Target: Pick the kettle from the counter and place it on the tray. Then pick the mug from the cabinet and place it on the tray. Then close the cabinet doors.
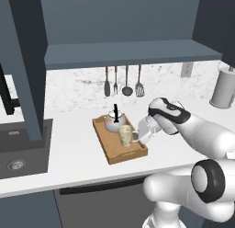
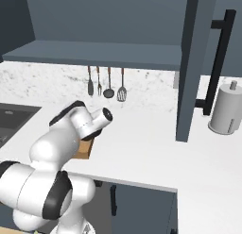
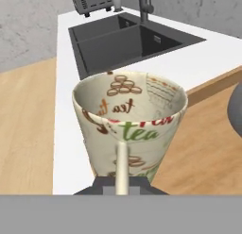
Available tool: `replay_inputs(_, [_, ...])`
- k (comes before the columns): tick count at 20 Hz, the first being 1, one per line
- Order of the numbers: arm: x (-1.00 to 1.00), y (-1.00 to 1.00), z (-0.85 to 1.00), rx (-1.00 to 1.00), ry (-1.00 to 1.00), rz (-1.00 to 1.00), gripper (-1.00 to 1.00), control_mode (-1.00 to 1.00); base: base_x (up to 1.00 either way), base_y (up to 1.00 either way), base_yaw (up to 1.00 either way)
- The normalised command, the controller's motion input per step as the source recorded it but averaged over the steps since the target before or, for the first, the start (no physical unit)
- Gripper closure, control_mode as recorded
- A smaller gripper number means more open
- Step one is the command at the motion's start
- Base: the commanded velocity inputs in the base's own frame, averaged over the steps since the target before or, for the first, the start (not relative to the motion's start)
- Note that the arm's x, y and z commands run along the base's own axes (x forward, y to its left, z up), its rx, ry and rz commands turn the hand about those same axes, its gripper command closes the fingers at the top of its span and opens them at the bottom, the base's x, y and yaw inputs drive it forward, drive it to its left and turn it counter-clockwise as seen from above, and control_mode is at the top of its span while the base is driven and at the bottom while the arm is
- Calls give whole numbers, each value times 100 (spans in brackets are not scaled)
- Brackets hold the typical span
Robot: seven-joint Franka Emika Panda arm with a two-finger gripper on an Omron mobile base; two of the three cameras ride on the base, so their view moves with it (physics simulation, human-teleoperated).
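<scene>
With the gripper [image 1: 136, 136] clamped on the handle of the mug [image 1: 125, 134], directly ahead of the fingers over the tray [image 1: 110, 154] beside the kettle [image 1: 113, 122], lower vertically, keep the mug upright and release only once its base seats.

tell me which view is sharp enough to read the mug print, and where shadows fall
Hand view: mug close and crisp, "tea" lettering readable, lighting flat, no glare. Left base view: mug too small for print; no shadow under the cabinet shelf. Right base view: no shelf shadow, arm hides the mug.
</scene>
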Motion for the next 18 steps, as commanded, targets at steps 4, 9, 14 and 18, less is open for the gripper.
replay_inputs(4, [24, 0, -29, 0, -3, 4, 100, -100, 0, 0, 0])
replay_inputs(9, [17, 1, -26, -1, -10, 5, 100, -100, 0, 0, 0])
replay_inputs(14, [11, 11, -26, -2, -15, 0, 100, -100, 0, 0, 0])
replay_inputs(18, [12, 8, -23, -4, -12, 0, 100, -100, 0, 0, 0])
